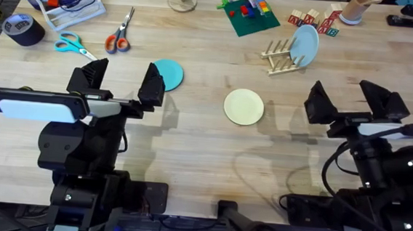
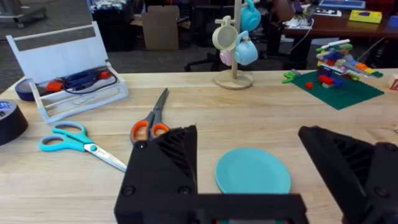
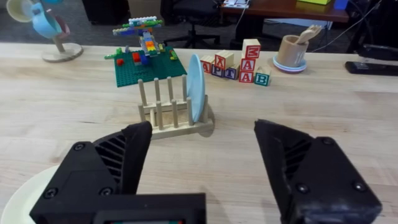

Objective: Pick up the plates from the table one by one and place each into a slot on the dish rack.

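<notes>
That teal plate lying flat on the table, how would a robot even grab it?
Probably by its rim: the teal plate lies flat on the table, so only the thin edge offers a pinch. The open left gripper could descend on the near edge, one finger sliding under.

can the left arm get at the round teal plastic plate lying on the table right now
Probably yes. The left tool is open, and the flat round teal plastic plate lies on the wooden table just ahead of it, nothing between.

Dark carpet floor (image 2: 43,31), office chairs (image 3: 193,15), wooden desk (image 3: 280,7) behind.
</notes>
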